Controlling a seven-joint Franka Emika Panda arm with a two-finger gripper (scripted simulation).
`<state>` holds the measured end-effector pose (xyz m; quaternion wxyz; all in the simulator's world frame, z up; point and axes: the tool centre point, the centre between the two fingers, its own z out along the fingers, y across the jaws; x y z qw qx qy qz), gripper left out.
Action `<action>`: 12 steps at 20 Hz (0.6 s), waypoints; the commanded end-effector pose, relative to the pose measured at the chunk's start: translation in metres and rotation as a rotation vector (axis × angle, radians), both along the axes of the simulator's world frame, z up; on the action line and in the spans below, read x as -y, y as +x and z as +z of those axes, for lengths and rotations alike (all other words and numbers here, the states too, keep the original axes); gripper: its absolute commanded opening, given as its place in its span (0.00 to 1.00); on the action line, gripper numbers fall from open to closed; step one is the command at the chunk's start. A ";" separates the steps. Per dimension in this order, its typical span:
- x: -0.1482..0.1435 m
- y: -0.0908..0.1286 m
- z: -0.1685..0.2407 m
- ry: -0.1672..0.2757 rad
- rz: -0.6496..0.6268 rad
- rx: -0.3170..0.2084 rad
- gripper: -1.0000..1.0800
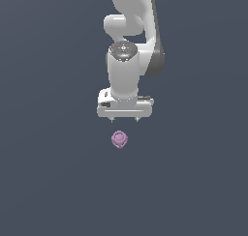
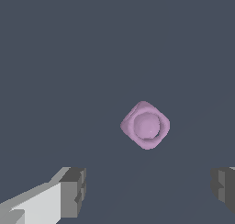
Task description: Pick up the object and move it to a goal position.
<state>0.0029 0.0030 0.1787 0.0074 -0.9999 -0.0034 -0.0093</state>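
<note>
The object (image 1: 119, 140) is a small pale purple-pink knobbly lump lying on the dark grey floor, just in front of the arm in the exterior view. The wrist view shows the object (image 2: 145, 125) from above, with a round ring-like bump on its face. My white gripper (image 1: 125, 119) hangs above and slightly behind it, open, with its two short fingertips spread wide. The grey fingertips (image 2: 73, 191) stand far apart in the wrist view, and the gripper (image 2: 149, 188) holds nothing. The lump lies apart from both fingers.
The white arm (image 1: 128, 46) rises behind the gripper towards the top of the exterior view. A plain dark grey floor (image 1: 48, 182) surrounds the lump on all sides.
</note>
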 end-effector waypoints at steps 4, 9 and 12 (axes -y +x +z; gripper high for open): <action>-0.003 -0.002 0.000 0.005 0.000 -0.005 0.96; -0.017 -0.009 0.002 0.024 0.008 -0.025 0.96; -0.018 -0.010 0.003 0.026 0.015 -0.027 0.96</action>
